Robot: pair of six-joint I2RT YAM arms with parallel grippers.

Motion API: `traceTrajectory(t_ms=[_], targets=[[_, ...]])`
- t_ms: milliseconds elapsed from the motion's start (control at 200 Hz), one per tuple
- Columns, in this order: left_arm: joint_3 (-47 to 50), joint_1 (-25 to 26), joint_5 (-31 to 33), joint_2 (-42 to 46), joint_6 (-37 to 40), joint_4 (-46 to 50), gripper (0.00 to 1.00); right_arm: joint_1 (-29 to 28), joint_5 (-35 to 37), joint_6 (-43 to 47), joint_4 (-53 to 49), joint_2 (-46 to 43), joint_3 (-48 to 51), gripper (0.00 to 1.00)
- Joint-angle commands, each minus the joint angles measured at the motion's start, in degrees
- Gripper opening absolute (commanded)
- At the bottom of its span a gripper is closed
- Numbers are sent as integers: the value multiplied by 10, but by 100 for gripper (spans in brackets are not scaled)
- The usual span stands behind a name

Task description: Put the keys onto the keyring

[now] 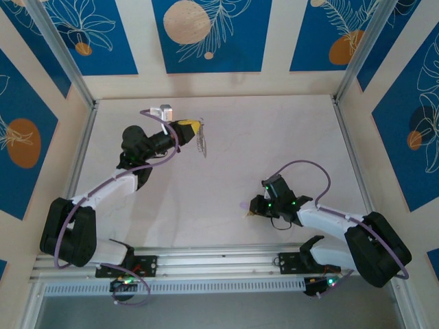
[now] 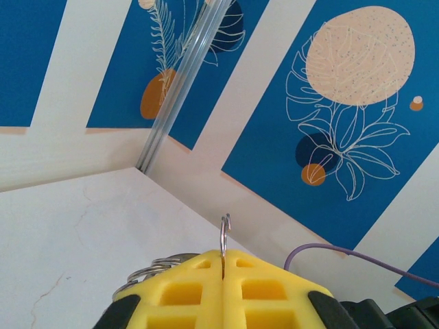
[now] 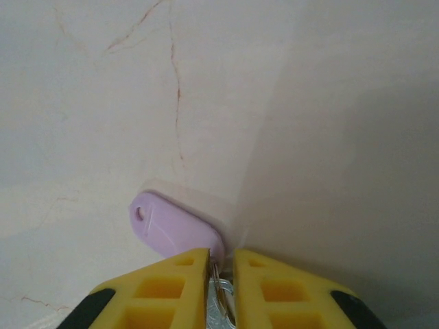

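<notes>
We pinch the keyring (image 2: 224,229) edge-up in the left gripper (image 2: 224,259), loop clear ahead; the right gripper (image 3: 221,264) is still open around the key's blade, holed head free in front for threading.

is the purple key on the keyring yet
No, the purple key sits in the open right claw, far from the keyring in the left claw.

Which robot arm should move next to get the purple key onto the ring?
The right one, probably. Its end effector is still open around the purple key's blade, holed head sticking out. The left end effector holds the keyring, away across the table.
</notes>
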State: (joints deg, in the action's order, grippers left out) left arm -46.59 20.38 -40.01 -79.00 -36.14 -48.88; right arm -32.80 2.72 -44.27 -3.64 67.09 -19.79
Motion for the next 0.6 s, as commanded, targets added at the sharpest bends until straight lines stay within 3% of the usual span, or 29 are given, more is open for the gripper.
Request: traceTrajectory(t_ms=[0,340,595], targets=[[-23,4,-4,-2,-4,-33,0,-7,-13,6,-5,-10,7,16],[-24,5,-4,-5,-6,-35,0,-7,-7,6,-9,-13,6,12],[-24,6,-5,-5,-6,-35,0,-7,5,6,-22,-29,5,17]])
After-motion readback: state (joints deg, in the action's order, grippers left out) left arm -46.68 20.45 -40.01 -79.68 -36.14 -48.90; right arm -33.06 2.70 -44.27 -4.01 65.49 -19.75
